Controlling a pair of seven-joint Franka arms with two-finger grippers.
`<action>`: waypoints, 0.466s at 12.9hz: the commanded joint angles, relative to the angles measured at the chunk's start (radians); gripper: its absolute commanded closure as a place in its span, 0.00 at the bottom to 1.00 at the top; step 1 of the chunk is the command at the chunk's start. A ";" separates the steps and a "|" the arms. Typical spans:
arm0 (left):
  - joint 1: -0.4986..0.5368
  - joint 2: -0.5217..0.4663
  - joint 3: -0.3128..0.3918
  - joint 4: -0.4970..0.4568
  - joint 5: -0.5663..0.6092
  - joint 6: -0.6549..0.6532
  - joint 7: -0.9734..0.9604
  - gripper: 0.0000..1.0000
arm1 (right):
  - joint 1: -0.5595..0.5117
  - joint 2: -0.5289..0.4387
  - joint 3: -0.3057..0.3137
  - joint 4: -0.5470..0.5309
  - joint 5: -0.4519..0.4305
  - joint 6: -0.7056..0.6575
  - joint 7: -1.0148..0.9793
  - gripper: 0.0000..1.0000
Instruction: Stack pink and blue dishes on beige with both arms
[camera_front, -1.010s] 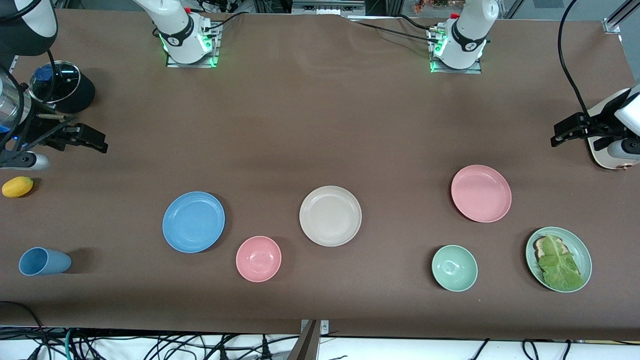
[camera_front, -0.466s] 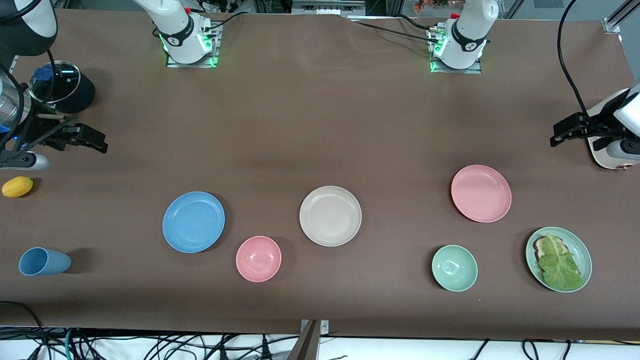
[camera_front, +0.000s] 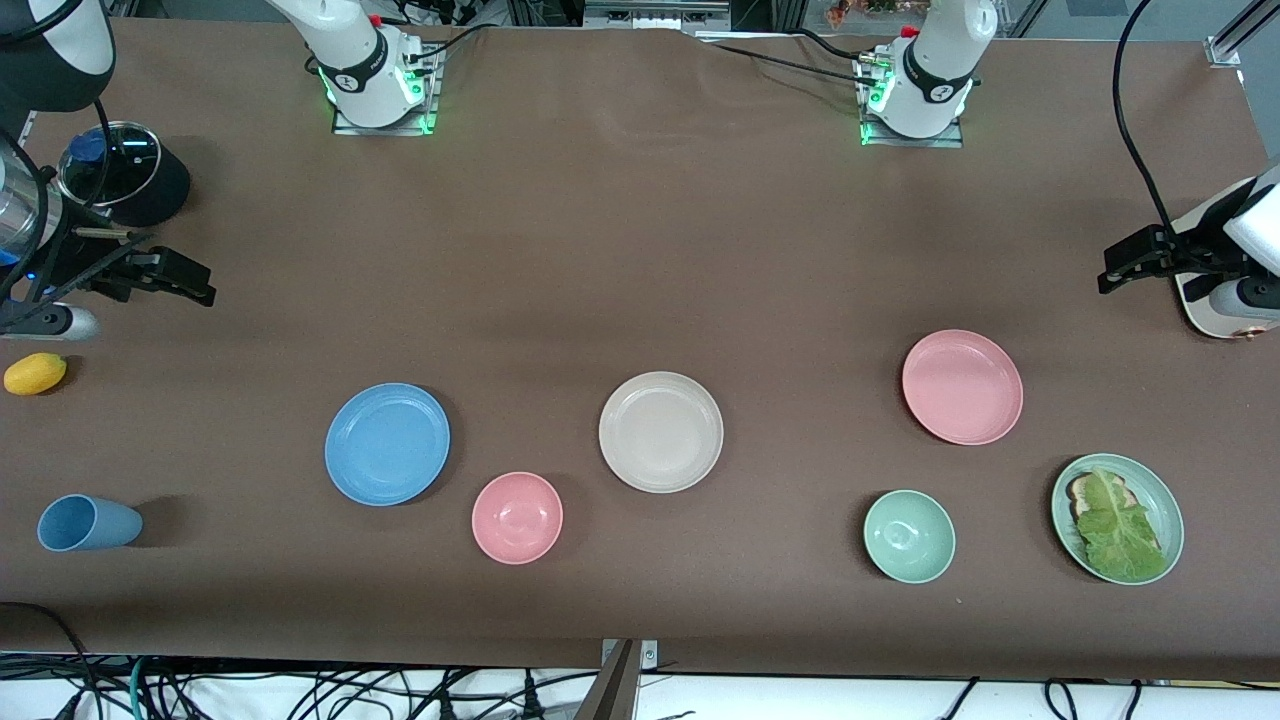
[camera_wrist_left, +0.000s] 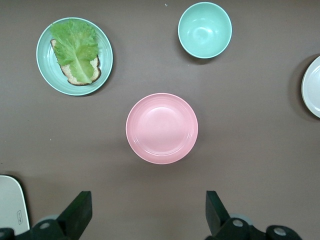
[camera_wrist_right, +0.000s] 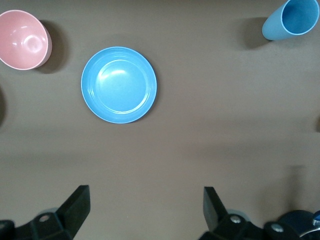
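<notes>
I log the blue plate (camera_front: 387, 443) and beige plate (camera_front: 661, 431) lying apart on the bench (camera_front: 640, 250), pink plate (camera_front: 962, 386) slightly farther, toward the left arm's end. Left end effector (camera_front: 1118, 270) and right end effector (camera_front: 190, 282) hover at the bench ends, both released, empty.

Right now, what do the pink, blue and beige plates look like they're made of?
All three look like matte plastic or a fibre composite, though glazed ceramic can't be ruled out. The pink plate and blue plate have flat, even colour with only a soft, dull sheen. The beige plate shows the same low gloss and faint rings inside its shallow rim. None reflects sharply as polished glass would.
</notes>
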 joint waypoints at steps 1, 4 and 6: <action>-0.002 -0.007 0.002 -0.007 -0.022 -0.005 0.011 0.00 | -0.011 -0.010 0.007 -0.003 0.006 -0.008 0.013 0.00; -0.002 -0.004 0.002 -0.007 -0.022 -0.006 0.019 0.00 | -0.011 -0.010 0.007 -0.003 0.006 -0.008 0.013 0.00; -0.002 -0.002 0.002 -0.007 -0.022 -0.006 0.019 0.00 | -0.011 -0.010 0.007 -0.003 0.006 -0.008 0.013 0.00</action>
